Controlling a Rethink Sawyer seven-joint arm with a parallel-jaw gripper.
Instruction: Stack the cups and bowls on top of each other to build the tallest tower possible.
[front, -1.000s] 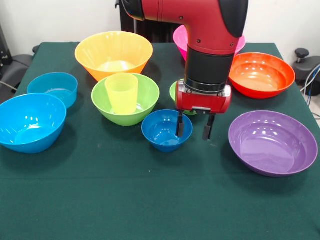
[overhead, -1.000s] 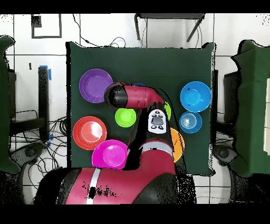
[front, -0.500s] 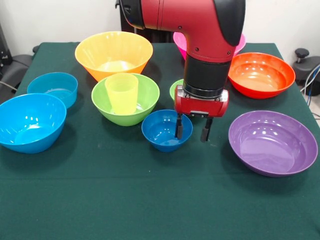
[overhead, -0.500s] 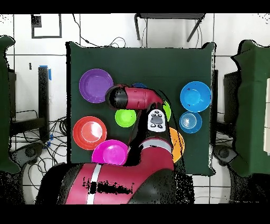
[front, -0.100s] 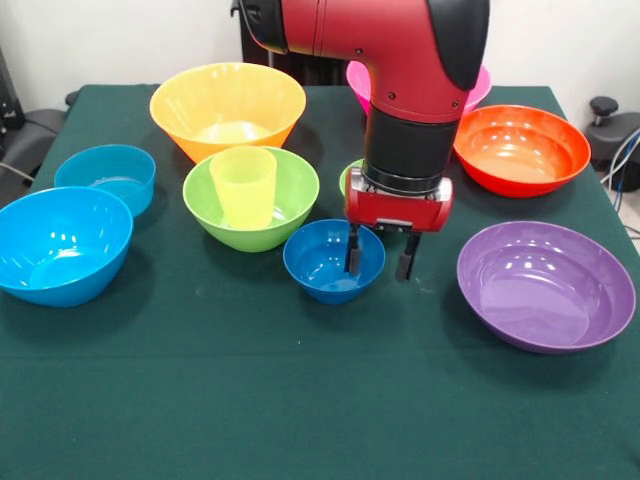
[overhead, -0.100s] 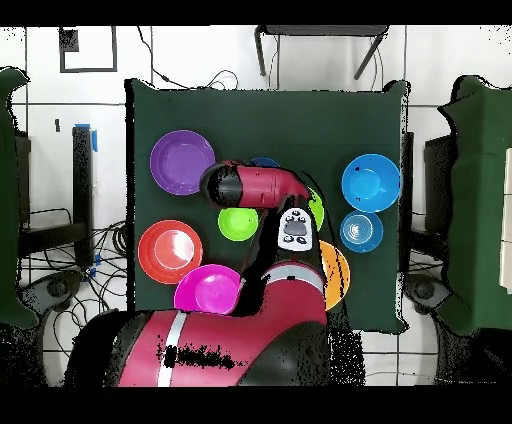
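My gripper (front, -0.100s: 378, 258) hangs open at the right rim of a small dark blue bowl (front, -0.100s: 325, 262). One finger (front, -0.100s: 352, 252) is inside the bowl and the other is outside, so the rim lies between them. The pale yellow cup (front, -0.100s: 243, 186) stands upright in a lime-green bowl (front, -0.100s: 290, 195) just left of it. A small green bowl (front, -0.100s: 349, 177) peeks out behind the gripper. In the overhead view the arm (overhead, -0.100s: 255, 185) hides the gripper, and only a sliver of the dark blue bowl (overhead, -0.100s: 264, 161) shows. No tower stands.
Around these sit a large orange-yellow bowl (front, -0.100s: 227, 105), a low light-blue bowl (front, -0.100s: 105, 175), a big blue bowl (front, -0.100s: 60, 243), a pink bowl (front, -0.100s: 358, 78) behind the arm, a red-orange bowl (front, -0.100s: 520, 148) and a wide purple bowl (front, -0.100s: 545, 285). Green cloth covers the table (front, -0.100s: 300, 400).
The gripper has crept a little to the left in the front view, over the dark blue bowl's rim, with its fingers slightly closer together. No bowl has moved.
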